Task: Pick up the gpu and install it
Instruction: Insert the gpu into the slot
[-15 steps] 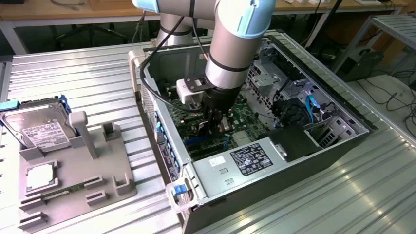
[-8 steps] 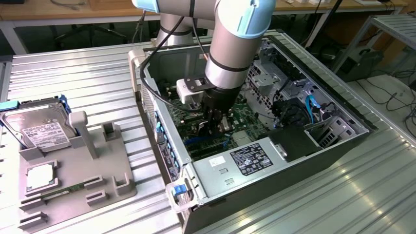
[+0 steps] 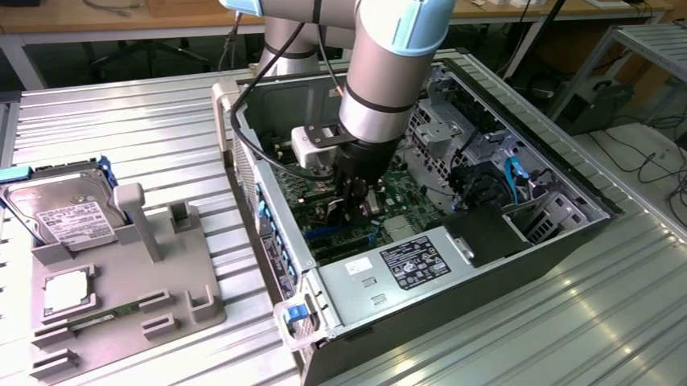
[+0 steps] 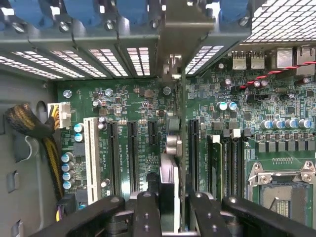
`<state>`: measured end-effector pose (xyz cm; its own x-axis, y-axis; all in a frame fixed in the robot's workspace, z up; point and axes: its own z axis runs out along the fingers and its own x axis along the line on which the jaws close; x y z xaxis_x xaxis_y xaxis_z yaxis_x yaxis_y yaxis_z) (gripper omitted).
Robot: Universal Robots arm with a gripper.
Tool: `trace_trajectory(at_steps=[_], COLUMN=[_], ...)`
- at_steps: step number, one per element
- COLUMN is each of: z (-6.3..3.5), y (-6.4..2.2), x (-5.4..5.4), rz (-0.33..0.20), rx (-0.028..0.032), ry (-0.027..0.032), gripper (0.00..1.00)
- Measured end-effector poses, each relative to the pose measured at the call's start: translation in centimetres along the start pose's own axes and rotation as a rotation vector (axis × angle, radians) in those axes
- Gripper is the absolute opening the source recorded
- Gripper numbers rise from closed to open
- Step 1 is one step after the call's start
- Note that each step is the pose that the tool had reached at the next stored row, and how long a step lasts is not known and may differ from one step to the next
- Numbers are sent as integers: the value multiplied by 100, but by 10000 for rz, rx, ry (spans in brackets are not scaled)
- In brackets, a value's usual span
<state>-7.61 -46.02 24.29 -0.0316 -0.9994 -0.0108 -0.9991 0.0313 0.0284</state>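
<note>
One card in hand: install step under way, gpu (image 4: 178, 148) held edge-on above the board.

One gripper (image 3: 359, 201) is down inside the open case (image 3: 580, 229), and its fingers (image 4: 148, 212) are clenched on the gpu, which runs straight out from between them toward the rear slot openings. In the wrist view the card appears as a thin vertical edge, its pale bracket (image 4: 173, 69) up against the case's rear wall, between the vent grilles. The card stands over the motherboard (image 4: 133, 118), just beside the long black expansion slots (image 4: 192, 148); whether its edge has entered a slot cannot be told. Judgement: pick-up is done, seating is not confirmed. The move in hand calls for exact alignment of card edge with slot and bracket with its rear opening, then a straight, square press. On the grey tray (image 3: 161, 297) outside, the hard drive (image 3: 64, 213) rests untouched.
</note>
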Motion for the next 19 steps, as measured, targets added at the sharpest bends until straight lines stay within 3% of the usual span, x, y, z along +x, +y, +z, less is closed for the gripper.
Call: trace_trajectory(at_steps=[19], z=[21], y=[5], x=[-27], rz=[-54], rx=[-2], ry=[6], gripper=[28])
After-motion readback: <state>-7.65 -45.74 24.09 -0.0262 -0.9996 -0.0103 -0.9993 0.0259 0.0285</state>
